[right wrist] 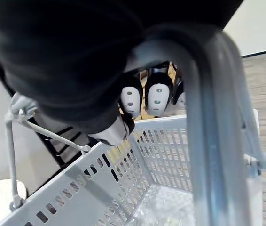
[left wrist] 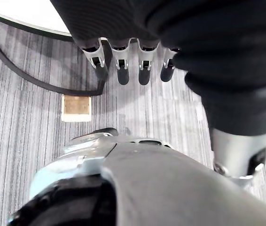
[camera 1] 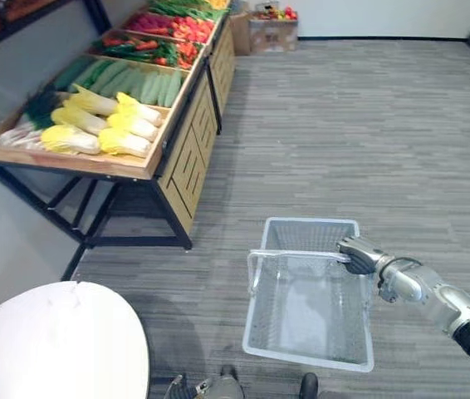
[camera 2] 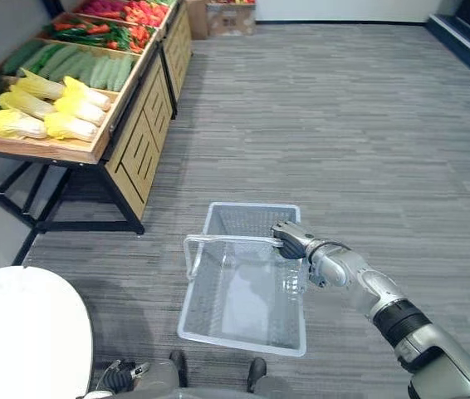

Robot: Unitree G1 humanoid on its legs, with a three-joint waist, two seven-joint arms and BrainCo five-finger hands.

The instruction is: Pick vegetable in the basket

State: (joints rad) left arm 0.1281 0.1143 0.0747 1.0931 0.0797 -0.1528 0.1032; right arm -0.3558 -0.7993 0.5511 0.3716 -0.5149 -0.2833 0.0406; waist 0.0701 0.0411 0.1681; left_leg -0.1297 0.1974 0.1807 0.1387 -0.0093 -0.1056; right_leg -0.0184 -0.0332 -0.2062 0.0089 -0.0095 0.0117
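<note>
A pale grey plastic basket (camera 1: 308, 359) hangs just above the floor in front of me, with nothing in it. My right hand (camera 1: 359, 253) is shut on its handle (camera 1: 293, 254), and in the right wrist view the fingers (right wrist: 157, 96) curl over the grey handle bar (right wrist: 208, 141). The vegetables lie on a wooden stand (camera 1: 102, 165) to the far left: yellow-white cabbages (camera 1: 123, 125) at the near end, then cucumbers (camera 1: 135, 83) and red peppers (camera 1: 189, 29) farther back. My left hand (left wrist: 123, 66) hangs low by my side with relaxed fingers, holding nothing.
A round white table (camera 1: 52, 345) stands at the lower left. The stand rests on black metal legs (camera 1: 94, 216) beyond the table. A cardboard box (camera 1: 272, 33) sits by the far wall. Grey carpet stretches to the right.
</note>
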